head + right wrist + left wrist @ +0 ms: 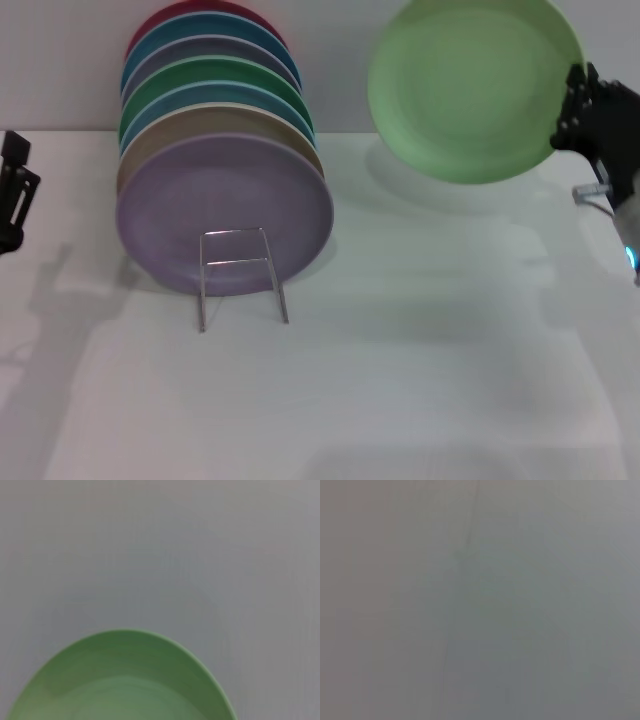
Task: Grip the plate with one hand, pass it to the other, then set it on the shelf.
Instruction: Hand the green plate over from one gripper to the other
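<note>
Mint-green plate (475, 88) hangs tilted at far right, its edge clamped in the right end effector (578, 100); left end effector (14, 190) moves at far left.

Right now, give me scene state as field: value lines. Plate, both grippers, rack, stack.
plate: pale green plate held in the air, right of the rack, face toward the head camera
right gripper: right gripper shut on the plate's right rim
left gripper: left gripper at the far left edge, apart from the plate; finger state unclear
shelf: wire rack on the white table, holding a stack of plates
front of stack: lavender plate
handover: not yet done
</note>
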### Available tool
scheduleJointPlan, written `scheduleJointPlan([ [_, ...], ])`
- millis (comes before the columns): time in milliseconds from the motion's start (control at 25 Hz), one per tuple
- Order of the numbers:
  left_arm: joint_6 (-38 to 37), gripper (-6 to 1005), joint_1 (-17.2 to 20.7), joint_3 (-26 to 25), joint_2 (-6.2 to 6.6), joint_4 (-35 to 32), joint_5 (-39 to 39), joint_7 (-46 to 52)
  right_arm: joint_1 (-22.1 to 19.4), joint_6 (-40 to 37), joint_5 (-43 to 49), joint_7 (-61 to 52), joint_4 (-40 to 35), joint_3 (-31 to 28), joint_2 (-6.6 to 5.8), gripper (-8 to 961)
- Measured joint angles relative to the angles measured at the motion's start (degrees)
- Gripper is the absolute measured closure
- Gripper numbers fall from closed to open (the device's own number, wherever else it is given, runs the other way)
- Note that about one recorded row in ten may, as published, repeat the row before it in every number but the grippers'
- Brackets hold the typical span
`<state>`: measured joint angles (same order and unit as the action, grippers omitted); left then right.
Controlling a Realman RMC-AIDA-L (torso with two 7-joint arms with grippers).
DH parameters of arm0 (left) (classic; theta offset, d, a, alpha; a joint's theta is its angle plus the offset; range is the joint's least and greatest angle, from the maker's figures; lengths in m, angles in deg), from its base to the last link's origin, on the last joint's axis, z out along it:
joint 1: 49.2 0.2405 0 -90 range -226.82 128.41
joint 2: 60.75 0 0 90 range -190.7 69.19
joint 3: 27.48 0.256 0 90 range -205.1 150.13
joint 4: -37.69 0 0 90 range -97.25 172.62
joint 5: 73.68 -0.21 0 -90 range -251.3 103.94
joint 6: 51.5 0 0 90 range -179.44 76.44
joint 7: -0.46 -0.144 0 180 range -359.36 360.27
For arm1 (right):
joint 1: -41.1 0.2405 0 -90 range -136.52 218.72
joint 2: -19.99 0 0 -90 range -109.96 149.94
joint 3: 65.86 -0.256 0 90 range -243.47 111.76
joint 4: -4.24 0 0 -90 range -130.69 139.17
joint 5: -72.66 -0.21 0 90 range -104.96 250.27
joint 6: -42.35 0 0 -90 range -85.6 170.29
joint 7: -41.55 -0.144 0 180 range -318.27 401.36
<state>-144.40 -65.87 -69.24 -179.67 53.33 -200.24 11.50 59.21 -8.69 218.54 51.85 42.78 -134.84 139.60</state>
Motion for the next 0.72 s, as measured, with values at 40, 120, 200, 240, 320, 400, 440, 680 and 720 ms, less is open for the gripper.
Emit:
scheduleJointPlan([
  [40, 0.00, 166, 0.00, 0.00, 0.00, 0.00, 0.00, 0.00, 0.00, 0.00, 0.00, 0.00, 0.00, 0.00, 0.00, 927],
  [120, -1.34, 166, 0.51, 1.70, 0.03, 0.01, 0.00, 1.30, -1.21, -4.46, 0.00, -1.80, -1.88, 2.17, 0.04, 926],
  [200, -3.70, 166, 1.33, 5.92, 0.09, 0.00, 0.00, 1.66, -3.59, -9.78, 0.00, -2.63, -3.04, 5.36, 0.08, 926],
  [240, -4.30, 166, 1.44, 7.10, 0.09, 0.00, -0.01, 1.82, -3.59, -9.78, 0.00, -2.63, -3.04, 5.36, 0.08, 926],
  [320, -4.30, 166, 1.44, 7.10, 0.09, 0.00, -0.01, 1.82, -5.23, -13.14, 0.00, -2.65, -3.50, 7.87, 0.13, 927],
  [400, -5.80, 166, 1.71, 14.44, 0.10, 0.75, -0.01, 2.05, -7.52, -18.27, 0.00, -2.63, -3.99, 11.72, 0.17, 928],
  [440, -5.80, 166, 1.70, 15.64, 0.09, 0.90, -0.02, 1.97, -8.27, -19.72, 0.01, -2.59, -4.06, 12.91, 0.18, 928],
  [680, -4.41, 166, 1.12, 22.16, -0.02, 1.22, -0.02, 1.44, -10.38, -26.70, 0.01, -1.73, -5.43, 18.88, 0.19, 929],
  [720, -3.80, 166, 0.92, 23.26, -0.04, 1.30, -0.01, 1.20, -10.60, -27.25, 0.01, -1.30, -5.58, 19.89, 0.19, 929],
])
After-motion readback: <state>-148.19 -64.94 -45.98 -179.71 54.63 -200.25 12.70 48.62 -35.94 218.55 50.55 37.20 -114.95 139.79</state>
